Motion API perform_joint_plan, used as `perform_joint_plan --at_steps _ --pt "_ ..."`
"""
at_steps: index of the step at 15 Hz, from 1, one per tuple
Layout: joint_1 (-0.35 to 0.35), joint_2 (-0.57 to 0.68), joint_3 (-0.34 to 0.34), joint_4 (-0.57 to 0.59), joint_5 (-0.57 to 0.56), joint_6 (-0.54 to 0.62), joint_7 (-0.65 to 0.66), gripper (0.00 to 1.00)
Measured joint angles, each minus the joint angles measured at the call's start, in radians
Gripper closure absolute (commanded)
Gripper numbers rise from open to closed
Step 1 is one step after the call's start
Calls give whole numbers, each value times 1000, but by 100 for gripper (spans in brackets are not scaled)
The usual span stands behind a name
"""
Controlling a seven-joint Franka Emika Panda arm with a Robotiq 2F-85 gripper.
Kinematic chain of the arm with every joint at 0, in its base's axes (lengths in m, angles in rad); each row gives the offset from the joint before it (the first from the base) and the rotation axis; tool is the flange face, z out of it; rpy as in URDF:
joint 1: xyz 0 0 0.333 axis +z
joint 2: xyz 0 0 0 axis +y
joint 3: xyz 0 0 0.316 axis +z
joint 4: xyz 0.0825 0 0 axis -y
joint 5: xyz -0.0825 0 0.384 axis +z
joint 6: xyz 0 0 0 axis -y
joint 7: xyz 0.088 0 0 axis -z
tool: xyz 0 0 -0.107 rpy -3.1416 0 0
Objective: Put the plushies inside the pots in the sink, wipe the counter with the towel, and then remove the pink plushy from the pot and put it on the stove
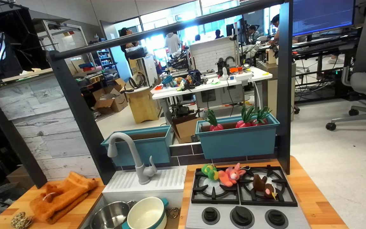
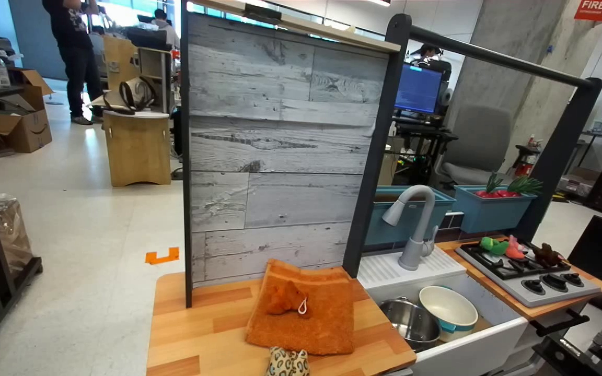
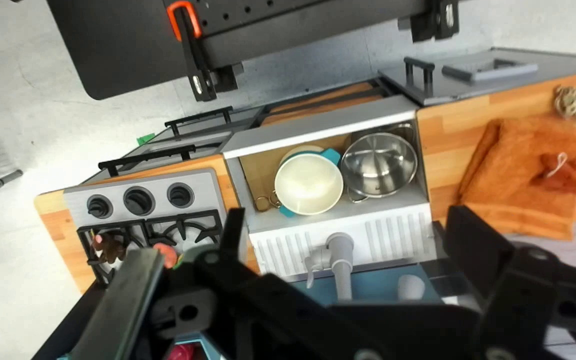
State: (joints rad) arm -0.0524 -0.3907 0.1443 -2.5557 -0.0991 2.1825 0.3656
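A green plushy (image 1: pixel 210 172), a pink plushy (image 1: pixel 231 176) and a brown plushy (image 1: pixel 260 183) lie on the stove burners (image 1: pixel 215 201). They also show in an exterior view (image 2: pixel 514 247). An orange towel (image 2: pixel 327 324) lies on the counter with an orange plushy (image 2: pixel 283 298) on top. A leopard-print plushy (image 2: pixel 287 361) lies beside the towel. A steel pot (image 3: pixel 379 165) and a cream pot with teal handles (image 3: pixel 308 184) stand in the sink, both empty. My gripper (image 3: pixel 346 216) is open and empty, high above the sink; it is outside both exterior views.
A grey faucet (image 1: pixel 131 149) rises behind the sink. Teal planters (image 1: pixel 238 140), one with radishes, hang behind the counter. A dark post (image 1: pixel 283 95) and top bar (image 1: pixel 170 28) frame the kitchen. A black table with clamps (image 3: pixel 203 82) stands in front.
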Motion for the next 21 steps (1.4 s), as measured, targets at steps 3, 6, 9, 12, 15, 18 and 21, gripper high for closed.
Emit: perform_joint_plan --at_steps 3,6,9,12,15,18,21 --pt "-80 188 -8 11 -96 210 166 0" --pt "-138 372 -61 93 -194 278 302 0" --pt "-145 453 -77 153 -201 280 321 0" --pt "-114 451 -105 132 -206 380 326 0" --pt "-81 490 -166 104 -229 614 377 0" --pt "-80 650 -262 172 -259 808 481 0" --pt "-42 842 -427 313 -311 905 603 0"
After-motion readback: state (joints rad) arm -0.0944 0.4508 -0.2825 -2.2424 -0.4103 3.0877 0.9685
